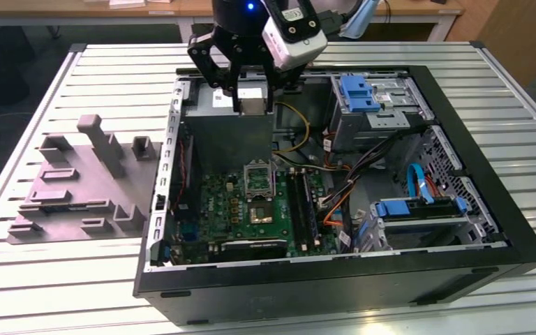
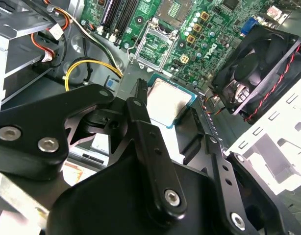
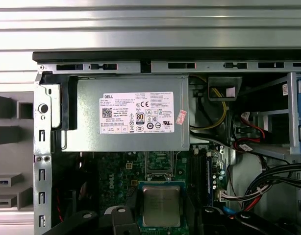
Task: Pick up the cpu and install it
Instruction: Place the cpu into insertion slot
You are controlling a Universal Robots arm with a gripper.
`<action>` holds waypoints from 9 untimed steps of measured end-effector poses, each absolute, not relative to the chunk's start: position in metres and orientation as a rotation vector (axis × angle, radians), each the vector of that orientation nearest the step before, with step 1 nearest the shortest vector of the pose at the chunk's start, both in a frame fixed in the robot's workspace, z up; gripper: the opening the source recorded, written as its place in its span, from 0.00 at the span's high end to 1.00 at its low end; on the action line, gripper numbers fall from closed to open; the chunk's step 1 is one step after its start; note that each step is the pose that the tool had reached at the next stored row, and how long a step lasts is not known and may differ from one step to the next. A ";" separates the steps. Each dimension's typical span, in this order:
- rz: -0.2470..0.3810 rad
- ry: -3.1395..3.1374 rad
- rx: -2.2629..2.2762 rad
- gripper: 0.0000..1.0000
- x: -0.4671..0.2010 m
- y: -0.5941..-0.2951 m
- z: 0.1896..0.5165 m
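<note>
Tool point(image 1: 252, 105): gripping the cpu point(image 2: 166, 100) between its fingers;
Cpu: hanging over the power-supply box point(image 3: 126, 115), off the motherboard point(image 1: 240, 209);
Progress: pickup looking done; seating in the socket point(image 1: 260, 211) not yet done

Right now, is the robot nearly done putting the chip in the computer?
About halfway. Done: the cpu is picked up. In hand: the gripper clamps it above the open computer case. Left: the motherboard socket looks empty, with its metal frame flipped open.
</note>
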State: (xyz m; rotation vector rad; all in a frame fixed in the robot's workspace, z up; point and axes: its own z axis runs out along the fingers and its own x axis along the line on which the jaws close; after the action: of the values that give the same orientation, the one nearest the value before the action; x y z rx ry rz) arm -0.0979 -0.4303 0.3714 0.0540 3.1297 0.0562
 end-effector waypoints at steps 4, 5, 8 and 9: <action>0.056 3.130 0.054 0.53 -0.098 -0.430 0.371; 0.056 3.130 0.054 0.53 -0.098 -0.430 0.371; 0.056 3.130 0.054 0.53 -0.098 -0.430 0.371; 0.056 3.130 0.054 0.53 -0.098 -0.431 0.371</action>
State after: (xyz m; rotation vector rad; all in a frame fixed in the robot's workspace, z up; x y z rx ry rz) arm -0.0982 -0.4306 0.3707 0.0539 3.1297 0.0563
